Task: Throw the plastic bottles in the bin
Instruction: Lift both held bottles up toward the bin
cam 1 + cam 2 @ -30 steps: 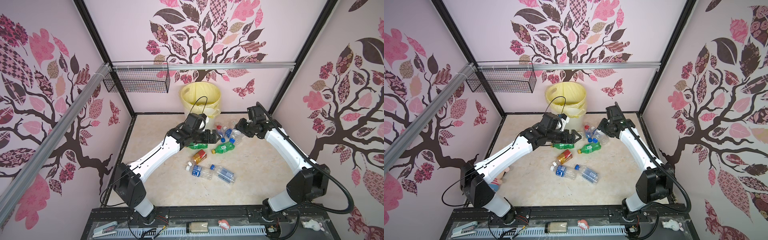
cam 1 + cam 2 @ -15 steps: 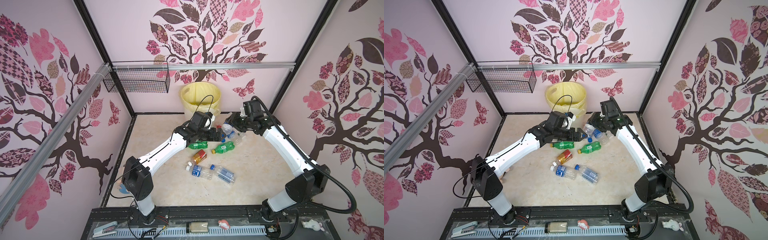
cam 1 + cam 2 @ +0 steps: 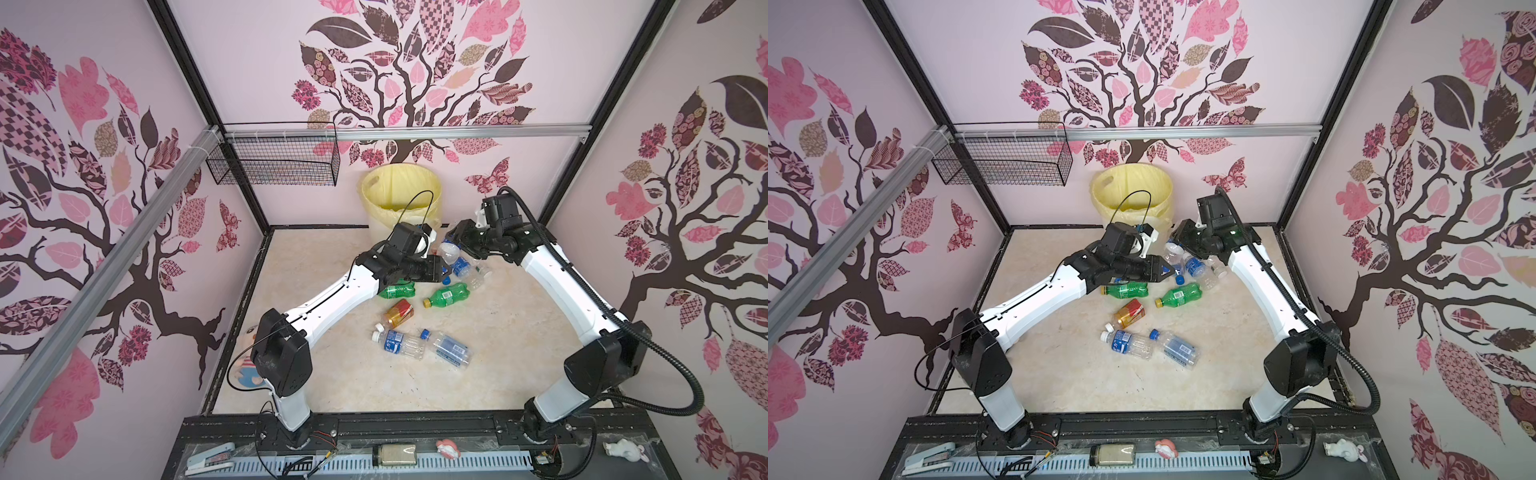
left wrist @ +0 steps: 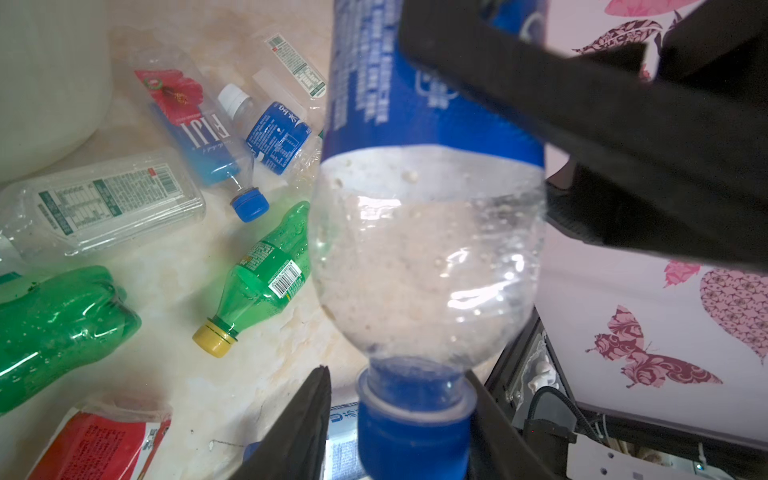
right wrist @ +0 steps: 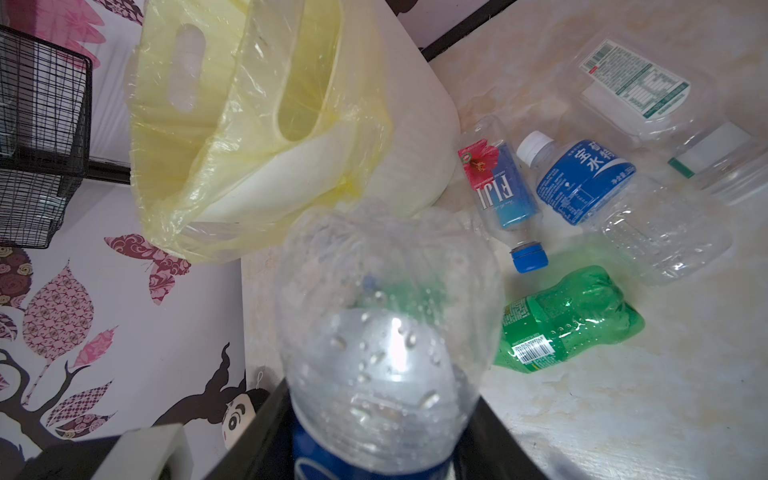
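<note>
Nearest the rail, on the counter [image 3: 332,374], two clear blue-labelled bottles lie side by side: a white-capped near bottle [image 3: 400,344] and a blue-capped near bottle [image 3: 449,350]. Just beyond them lies the amber bottle [image 3: 399,311] with its red label. Next come two green ones, a green bottle [image 3: 397,290] partly under the left arm and a yellow-capped green bottle [image 3: 449,294].

Farther on is the held bottle [image 4: 424,257], clear with a blue label, which looks lifted off the counter. The right gripper [image 5: 382,392] has its jaws pinching the labelled body. The left gripper [image 4: 399,374] has its jaws either side of the blue cap with a slit showing on one side, so I cannot tell whether they grip.

At the foot of the bin [image 3: 368,195] lie four more: a Fiji bottle [image 5: 505,195], a white-capped blue bottle [image 5: 582,183] and two flat-sided clear bottles.

That makes ten bottles in view: seven clear, two green, one amber. The one bin stands at the back wall. No bottle shows in the visible part of its yellow liner, though its bottom is hidden. I judge the task barely begun, with one bottle in hand near the bin and nine waiting on the counter.
</note>
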Robot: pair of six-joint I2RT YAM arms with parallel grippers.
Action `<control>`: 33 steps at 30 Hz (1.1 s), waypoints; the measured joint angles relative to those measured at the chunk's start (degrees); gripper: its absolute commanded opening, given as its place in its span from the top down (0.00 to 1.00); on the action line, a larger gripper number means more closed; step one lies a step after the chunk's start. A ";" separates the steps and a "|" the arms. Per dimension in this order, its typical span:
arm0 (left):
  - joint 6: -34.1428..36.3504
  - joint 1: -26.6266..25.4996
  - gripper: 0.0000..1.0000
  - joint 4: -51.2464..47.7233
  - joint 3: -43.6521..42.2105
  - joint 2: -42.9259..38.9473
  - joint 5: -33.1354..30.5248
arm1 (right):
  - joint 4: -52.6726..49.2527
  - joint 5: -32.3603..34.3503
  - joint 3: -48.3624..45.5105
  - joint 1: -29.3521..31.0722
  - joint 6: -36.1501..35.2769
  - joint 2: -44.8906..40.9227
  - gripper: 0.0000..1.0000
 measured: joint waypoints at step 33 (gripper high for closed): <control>0.83 0.83 0.91 -5.38 6.95 0.96 -8.96 | -0.63 2.14 8.28 -0.02 -2.99 -0.22 0.00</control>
